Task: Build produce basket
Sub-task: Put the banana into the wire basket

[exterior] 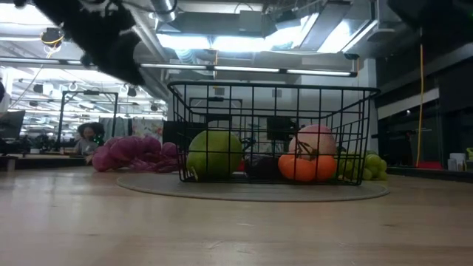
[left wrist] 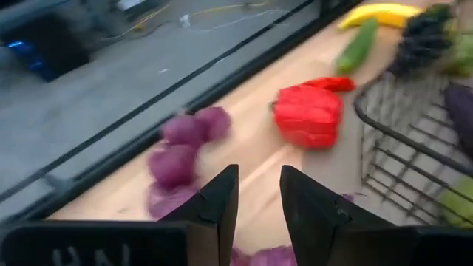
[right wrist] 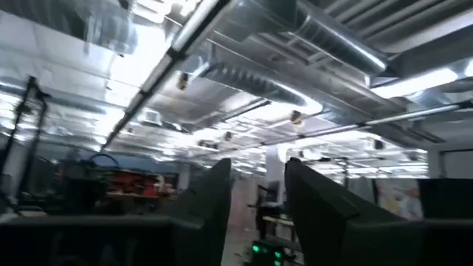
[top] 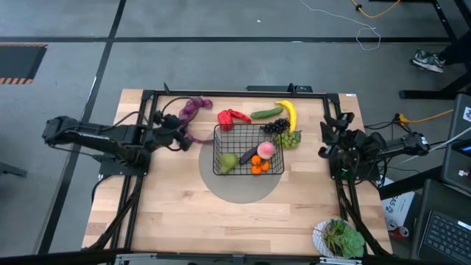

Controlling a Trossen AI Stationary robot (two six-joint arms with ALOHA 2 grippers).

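The black wire basket (top: 249, 151) (exterior: 270, 133) stands on a grey round mat and holds a pear (top: 228, 162), an eggplant (top: 249, 155), a peach (top: 266, 149) and oranges (top: 257, 168). The purple onion string (top: 193, 110) (left wrist: 185, 144), red pepper (top: 233, 116) (left wrist: 310, 114), cucumber (top: 266, 112), banana (top: 288, 114), dark grapes (top: 276, 126) and green grapes (top: 289, 138) lie on the table beside and behind it. My left gripper (top: 180, 137) (left wrist: 259, 199) hovers open over the near end of the onion string, left of the basket. My right gripper (top: 327, 136) (right wrist: 259, 207) waits open at the table's right, tipped up toward the ceiling.
A white bowl of leafy greens (top: 340, 237) sits at the table's near right corner. The grey mat (top: 239, 188) spreads under the basket. Black frame rails (top: 235, 93) run along the far edge. Bare wood lies in front of the basket.
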